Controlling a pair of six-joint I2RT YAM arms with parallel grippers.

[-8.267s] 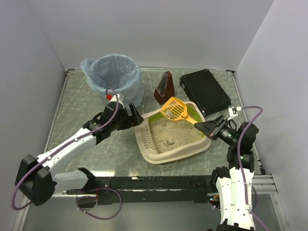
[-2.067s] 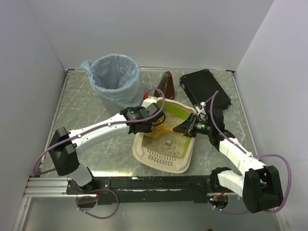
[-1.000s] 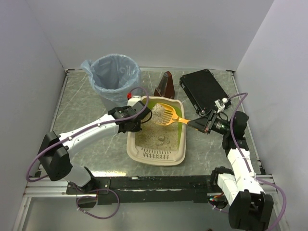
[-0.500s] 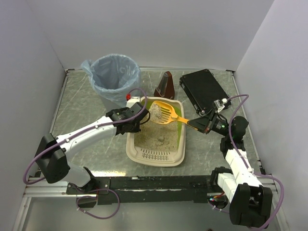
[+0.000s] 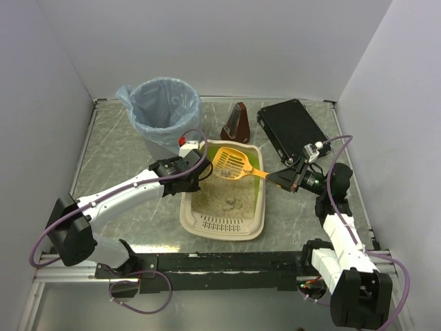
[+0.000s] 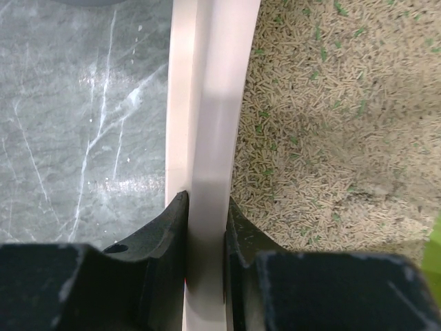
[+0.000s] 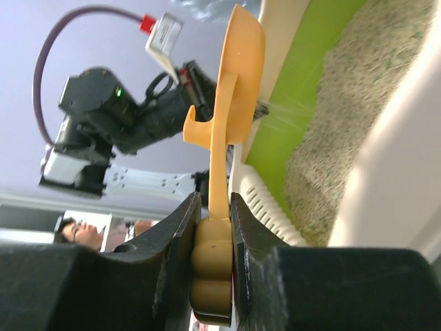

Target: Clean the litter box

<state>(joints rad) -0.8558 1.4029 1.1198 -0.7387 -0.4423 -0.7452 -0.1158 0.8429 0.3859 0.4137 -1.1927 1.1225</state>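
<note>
- near the middle of the tabletop (image 5: 117, 165) sits the litter box (image 5: 220, 223). its slotted ledge is at the near end and its green wall (image 5: 260, 187) runs along the right side.
- sandy grey litter (image 5: 224, 200) covers the floor of the box.
- the left claw (image 5: 198, 172) is at the left side of the box. the left wrist view shows the left claw (image 6: 205, 207) pinched tight on the cream rim (image 6: 207, 124), one finger (image 6: 165, 227) outside the box and the other over the litter (image 6: 331, 124).
- the right claw (image 5: 273, 176) is just beside the right side of the box. it is clamped on the handle of an orange scoop (image 5: 231, 164).
- the right wrist view shows the right claw (image 7: 212, 224) squeezing the fat end of the scoop (image 7: 234, 89) handle from both sides, with the green wall (image 7: 303, 89) and the litter (image 7: 351, 89) past it.
- the holey end of the scoop hangs up in the air over the far end of the box. it is not touching the litter.
- a round bin with a blue bag (image 5: 162, 114) stands at the far left, near the box.
- a flat black case (image 5: 293, 131) lies at the far right.
- a small dark brown thing (image 5: 236, 124) stands between the bin and the case. i cannot tell what it is.
</note>
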